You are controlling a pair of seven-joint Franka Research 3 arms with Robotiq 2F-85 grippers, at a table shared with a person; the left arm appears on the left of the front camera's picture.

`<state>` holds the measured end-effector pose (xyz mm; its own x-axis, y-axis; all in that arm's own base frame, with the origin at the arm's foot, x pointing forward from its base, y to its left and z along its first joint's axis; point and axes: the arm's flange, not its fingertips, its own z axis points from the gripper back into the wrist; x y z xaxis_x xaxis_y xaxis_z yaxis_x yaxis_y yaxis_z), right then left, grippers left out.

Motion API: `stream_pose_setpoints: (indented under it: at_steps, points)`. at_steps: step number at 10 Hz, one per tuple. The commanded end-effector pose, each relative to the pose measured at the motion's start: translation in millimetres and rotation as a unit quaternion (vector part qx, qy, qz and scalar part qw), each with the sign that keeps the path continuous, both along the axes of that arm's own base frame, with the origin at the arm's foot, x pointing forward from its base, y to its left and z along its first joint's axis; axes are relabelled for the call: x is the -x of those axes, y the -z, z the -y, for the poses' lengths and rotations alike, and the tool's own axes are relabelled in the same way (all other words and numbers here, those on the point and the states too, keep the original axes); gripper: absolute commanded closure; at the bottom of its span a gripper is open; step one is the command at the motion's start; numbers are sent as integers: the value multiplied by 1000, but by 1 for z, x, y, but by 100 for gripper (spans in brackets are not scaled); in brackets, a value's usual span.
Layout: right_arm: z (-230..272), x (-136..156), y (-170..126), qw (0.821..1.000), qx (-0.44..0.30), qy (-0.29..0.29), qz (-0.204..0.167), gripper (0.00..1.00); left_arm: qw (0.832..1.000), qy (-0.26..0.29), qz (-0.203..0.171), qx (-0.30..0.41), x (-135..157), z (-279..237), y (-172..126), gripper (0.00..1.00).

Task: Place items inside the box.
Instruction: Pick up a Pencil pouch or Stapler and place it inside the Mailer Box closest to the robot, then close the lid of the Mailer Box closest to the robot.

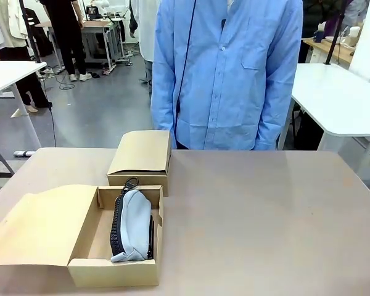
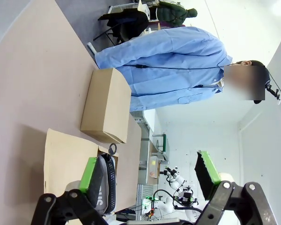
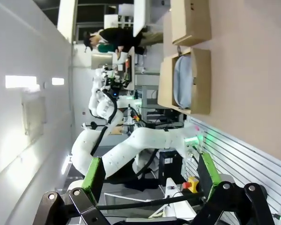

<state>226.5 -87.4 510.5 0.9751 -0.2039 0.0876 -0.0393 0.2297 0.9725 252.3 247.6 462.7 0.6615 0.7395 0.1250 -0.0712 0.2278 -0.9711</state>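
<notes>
Open box [image 1: 86, 246] holding a pouch [image 1: 134, 225] on edge; both grippers [image 2: 150, 176] [image 3: 150, 176] spread, empty; further items may jam against the pouch.

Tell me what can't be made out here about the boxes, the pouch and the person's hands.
- Closed box: contents hidden by its shut lid, front view.
- Open box: what lies under the grey pouch is covered by the pouch; the near wall hides the floor.
- Pouch print: too small to read in the front view.
- Person: hands hidden behind the far table edge, front view.
- Left gripper: left wrist view, a finger hides part of the pouch.
</notes>
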Motion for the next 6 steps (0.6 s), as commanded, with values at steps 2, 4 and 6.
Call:
stream_pose_setpoints:
  at_steps: [2, 4, 6]
  points:
    - [-4, -3, -5, 1000, -14, -2, -7, 0, 1000, 0, 17, 3, 2, 4, 1, 0]
    - [-4, -3, -5, 1000, -14, -2, -7, 0, 1000, 0, 17, 3, 2, 4, 1, 0]
    - [-4, -3, -5, 1000, -14, -2, -7, 0, 1000, 0, 17, 3, 2, 4, 1, 0]
